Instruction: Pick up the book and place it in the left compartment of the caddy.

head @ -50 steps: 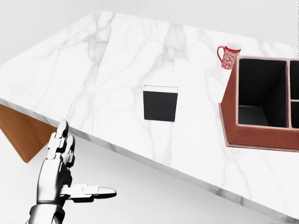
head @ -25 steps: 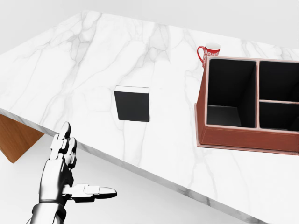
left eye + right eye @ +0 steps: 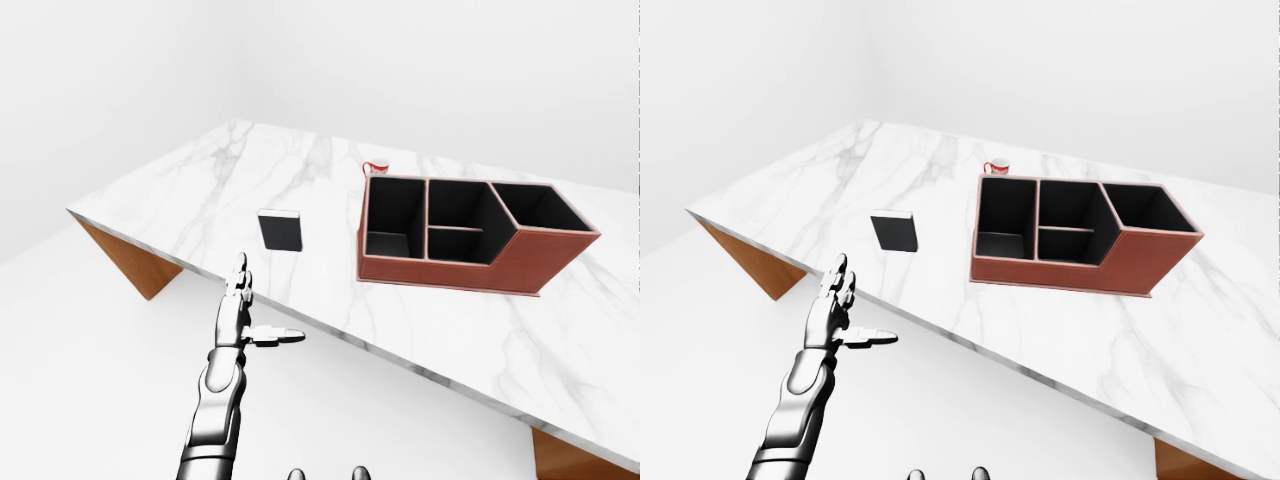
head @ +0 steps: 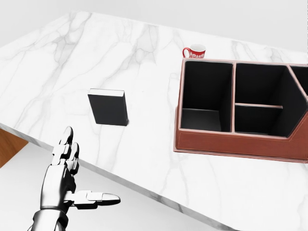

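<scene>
**Left hand spread off the table edge, book standing upright beside the caddy**

The left hand [image 4: 67, 180] comes up from the bottom left of the head view, silver and jointed. It is spread and holds nothing: two fingers [image 4: 65, 144] point toward 12 o'clock, side by side, and the thumb sticks out toward 3 o'clock. In the head view the fingertips overlap the near edge of the table [image 4: 57, 72]; the rest of the hand lies below that edge, over the pale floor. The right hand shows only as fingertips at the bottom edge of the eye views.

The book [image 4: 109, 107] stands upright on the white marble table, dark-covered with a pale strip along its top edge. In the head view it sits at about 1 o'clock from the hand, apart from it, with bare marble all around.

The caddy [image 4: 240, 143] stands at 3 o'clock from the book, near it but not touching. It is reddish-brown outside and black inside. Its left compartment [image 4: 204, 98] is a tall open bin with nothing in it. To its right are two smaller bins, one above the other in the view, and the eye views show a further angled bin at the far right end.

A red-and-white mug [image 4: 193, 51] stands at the caddy's upper left corner, at 12 o'clock from the left compartment, partly hidden by the caddy wall. Orange-brown table supports [image 3: 130, 262] show beneath the top in the eye views.
</scene>
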### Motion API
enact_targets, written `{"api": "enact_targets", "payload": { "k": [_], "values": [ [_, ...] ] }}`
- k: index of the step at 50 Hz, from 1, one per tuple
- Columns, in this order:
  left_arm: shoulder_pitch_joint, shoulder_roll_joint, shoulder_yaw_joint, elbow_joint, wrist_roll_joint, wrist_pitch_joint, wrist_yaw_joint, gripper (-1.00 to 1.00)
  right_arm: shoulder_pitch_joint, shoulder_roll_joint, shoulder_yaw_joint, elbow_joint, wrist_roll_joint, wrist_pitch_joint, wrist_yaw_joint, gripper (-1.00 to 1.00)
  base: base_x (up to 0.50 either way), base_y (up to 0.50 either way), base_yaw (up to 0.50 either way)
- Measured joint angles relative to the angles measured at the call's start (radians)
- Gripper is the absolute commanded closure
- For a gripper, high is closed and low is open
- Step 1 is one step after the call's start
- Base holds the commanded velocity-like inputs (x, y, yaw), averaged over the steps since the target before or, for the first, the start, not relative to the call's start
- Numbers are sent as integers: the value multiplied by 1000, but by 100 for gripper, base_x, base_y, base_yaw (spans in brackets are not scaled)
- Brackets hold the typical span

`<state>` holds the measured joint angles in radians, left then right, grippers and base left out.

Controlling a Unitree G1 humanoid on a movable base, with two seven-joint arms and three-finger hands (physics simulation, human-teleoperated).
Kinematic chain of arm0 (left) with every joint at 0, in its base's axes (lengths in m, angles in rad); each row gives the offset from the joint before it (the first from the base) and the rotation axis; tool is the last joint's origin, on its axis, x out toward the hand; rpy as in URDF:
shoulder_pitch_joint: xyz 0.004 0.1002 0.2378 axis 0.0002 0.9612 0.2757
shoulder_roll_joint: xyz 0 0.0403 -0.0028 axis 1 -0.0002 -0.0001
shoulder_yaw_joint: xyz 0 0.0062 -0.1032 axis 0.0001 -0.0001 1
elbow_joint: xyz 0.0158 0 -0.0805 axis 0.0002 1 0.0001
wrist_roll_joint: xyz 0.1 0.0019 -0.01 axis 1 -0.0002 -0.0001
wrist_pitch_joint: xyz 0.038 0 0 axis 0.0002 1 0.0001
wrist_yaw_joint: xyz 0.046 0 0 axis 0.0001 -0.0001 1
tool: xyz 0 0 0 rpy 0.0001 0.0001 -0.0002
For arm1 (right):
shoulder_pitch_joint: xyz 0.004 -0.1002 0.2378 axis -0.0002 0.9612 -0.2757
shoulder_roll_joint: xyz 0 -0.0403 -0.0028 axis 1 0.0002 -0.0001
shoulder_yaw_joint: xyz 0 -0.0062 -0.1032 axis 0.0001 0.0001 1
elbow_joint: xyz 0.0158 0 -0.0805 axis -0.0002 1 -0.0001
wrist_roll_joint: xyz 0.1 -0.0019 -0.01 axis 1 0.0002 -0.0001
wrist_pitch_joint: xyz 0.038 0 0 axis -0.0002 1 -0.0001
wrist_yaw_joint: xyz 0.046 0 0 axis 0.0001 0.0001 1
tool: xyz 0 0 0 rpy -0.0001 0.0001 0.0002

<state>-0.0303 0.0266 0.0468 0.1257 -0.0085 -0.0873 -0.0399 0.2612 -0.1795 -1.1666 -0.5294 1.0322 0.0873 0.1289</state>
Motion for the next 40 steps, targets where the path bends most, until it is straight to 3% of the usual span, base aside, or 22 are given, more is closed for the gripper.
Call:
{"api": "enact_targets", "payload": {
  "k": [13, 40],
  "values": [
    [-4, -1, -1, 11, 0, 0, -1, -100, -2, -3, 0, 8, 1, 0, -6, -100, 10, -21, 0],
    [7, -1, -2, -15, 3, 0, 1, -100, -1, -3, 1, 8, -3, 0, -9, -100, 0, 0, 0]
  ]
}}
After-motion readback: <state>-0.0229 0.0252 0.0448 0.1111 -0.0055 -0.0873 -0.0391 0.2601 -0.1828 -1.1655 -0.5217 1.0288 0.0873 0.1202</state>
